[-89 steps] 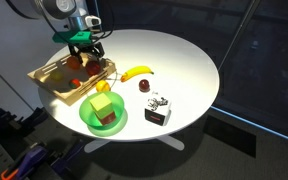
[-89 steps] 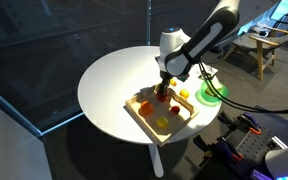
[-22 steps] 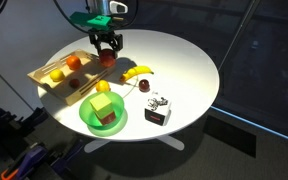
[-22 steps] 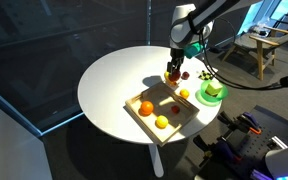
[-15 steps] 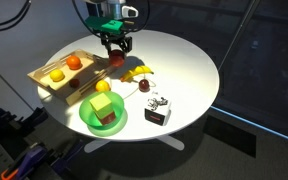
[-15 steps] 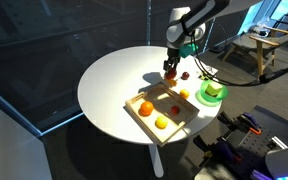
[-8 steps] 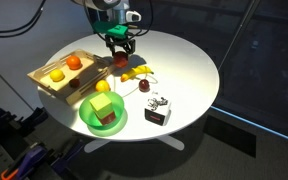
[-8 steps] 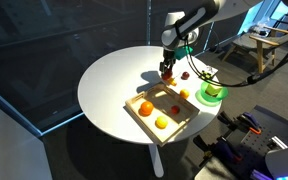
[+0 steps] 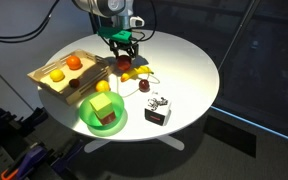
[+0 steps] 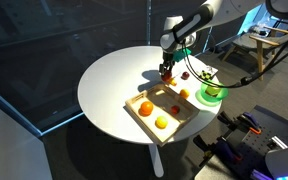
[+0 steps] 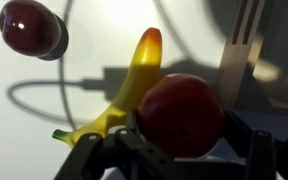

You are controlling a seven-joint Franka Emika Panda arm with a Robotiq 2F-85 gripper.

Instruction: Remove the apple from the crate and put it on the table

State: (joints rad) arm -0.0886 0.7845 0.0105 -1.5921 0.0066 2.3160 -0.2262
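My gripper (image 9: 124,60) is shut on the red apple (image 11: 179,112) and holds it just above the white table (image 9: 184,60), beside the crate's far right corner and next to the banana (image 11: 124,90). The apple also shows in an exterior view (image 10: 167,72). The light-wood crate (image 9: 54,88) lies beside the gripper and holds an orange (image 9: 74,62), a yellow fruit (image 9: 56,75) and a dark fruit. In the wrist view the fingers (image 11: 254,140) press the apple's sides partly over the banana.
A dark maroon fruit (image 11: 31,28) lies on the table near the banana. A green bowl (image 9: 102,115) with blocks stands at the table's front edge. A small black-and-white box (image 9: 157,110) sits beside it. The crate's rim (image 11: 239,50) is to one side.
My gripper has carried the apple out of the crate, across its edge and over the table beside the banana. The other fruits have stayed in the crate.
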